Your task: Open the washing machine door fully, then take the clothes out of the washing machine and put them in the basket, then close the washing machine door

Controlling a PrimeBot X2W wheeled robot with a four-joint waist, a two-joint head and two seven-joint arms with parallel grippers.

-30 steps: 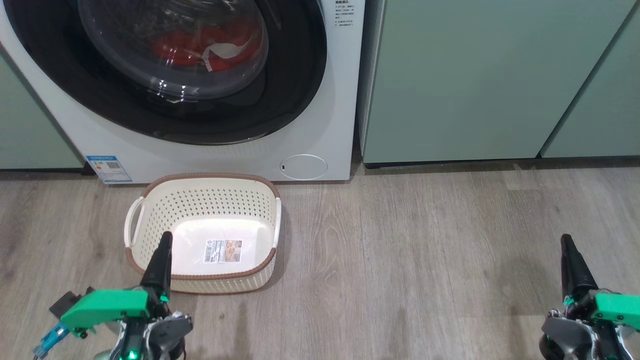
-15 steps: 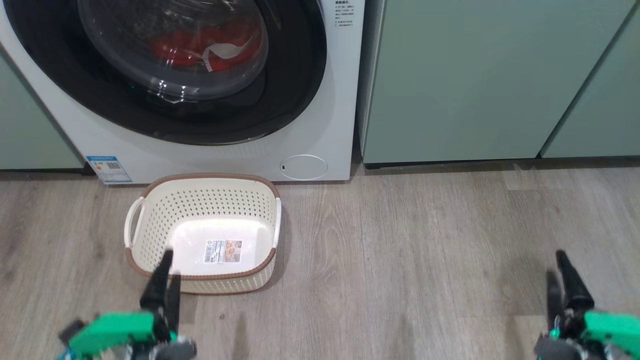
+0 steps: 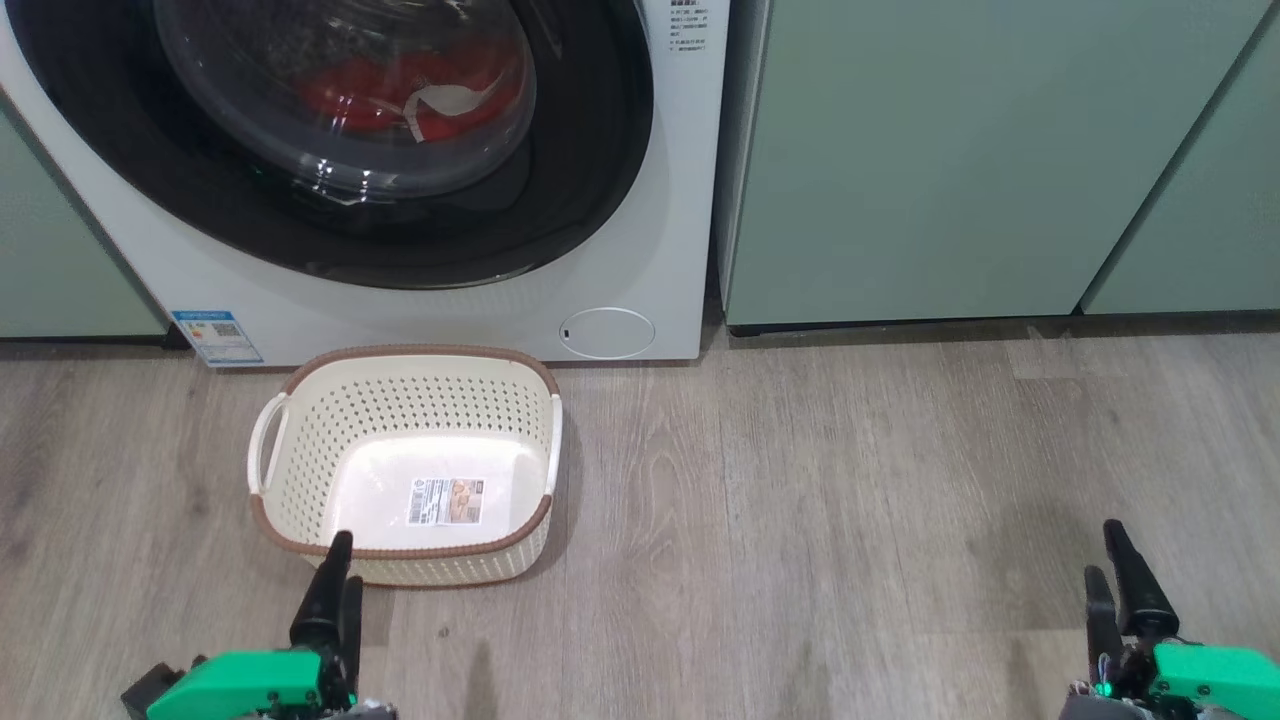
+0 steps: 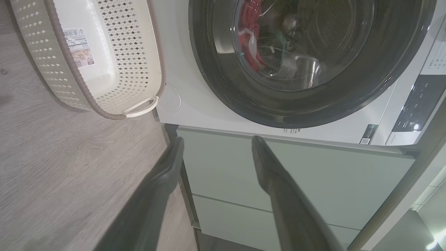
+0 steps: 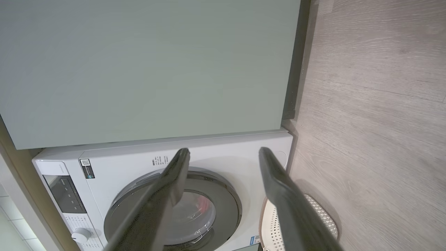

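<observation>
- The washing machine door [image 3: 345, 110] is shut, its black rim flush with the white front of the washing machine [image 3: 640, 260]. The opening step is not yet done.
- We judge the door to be rigid and fairly heavy, swinging on a hinge. The glossy rim and bulging glass look slippery, so a pinch on the face would likely slide off.
- We would rather hook a finger behind the rim's edge, opposite the hinge — which side that is, we cannot tell.
- The clothes [image 3: 400, 85] lie inside behind the glass, red with a white strip. They look soft, light and limp, so we would pinch a bunched fold and expect loose ends to drag over the opening.
- The basket [image 3: 420, 352] stands empty on the floor [image 3: 800, 500] just in front of the machine. It looks light enough to skid if nudged.
- The left claw [image 4: 218, 139] hangs low near the basket's near wall, fingers spread wide and holding nothing.
- The right claw [image 5: 224, 150] is well off to the right over the floor — equally wide, equally empty.
</observation>
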